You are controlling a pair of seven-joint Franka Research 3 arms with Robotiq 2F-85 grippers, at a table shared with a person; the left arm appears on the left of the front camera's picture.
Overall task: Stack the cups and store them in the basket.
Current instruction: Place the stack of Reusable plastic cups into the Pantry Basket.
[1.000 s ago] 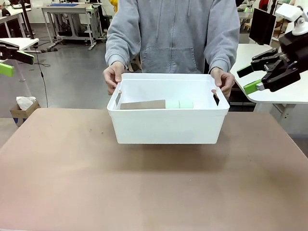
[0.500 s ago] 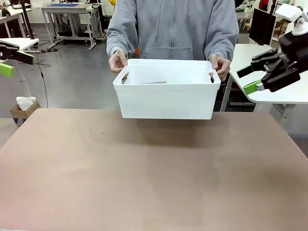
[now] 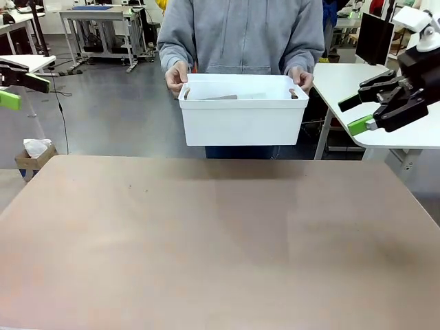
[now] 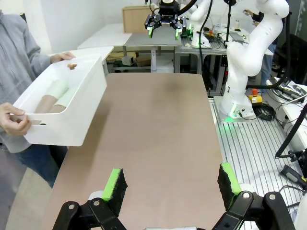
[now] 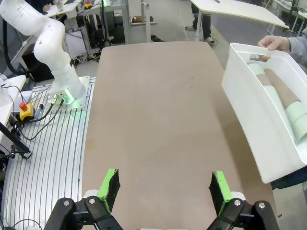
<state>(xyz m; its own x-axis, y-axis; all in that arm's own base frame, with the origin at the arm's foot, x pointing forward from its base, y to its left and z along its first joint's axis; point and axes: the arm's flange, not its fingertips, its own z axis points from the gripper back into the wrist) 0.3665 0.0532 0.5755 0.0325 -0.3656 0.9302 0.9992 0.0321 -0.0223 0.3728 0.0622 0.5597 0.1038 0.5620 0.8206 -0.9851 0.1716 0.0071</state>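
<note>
basket (image 3: 240,120) held off the table — well apart from both hands

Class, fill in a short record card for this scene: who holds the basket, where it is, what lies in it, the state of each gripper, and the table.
Basket holder: the person, one hand at each end slot
Basket position: the basket is lifted clear of the table, at its far edge
Contents: stacked cups lying on their side, tan-brown and mint green
Left gripper: open, holding nothing, back from the table
Right gripper: open, holding nothing, back from the table
Table: bare brown top
</note>
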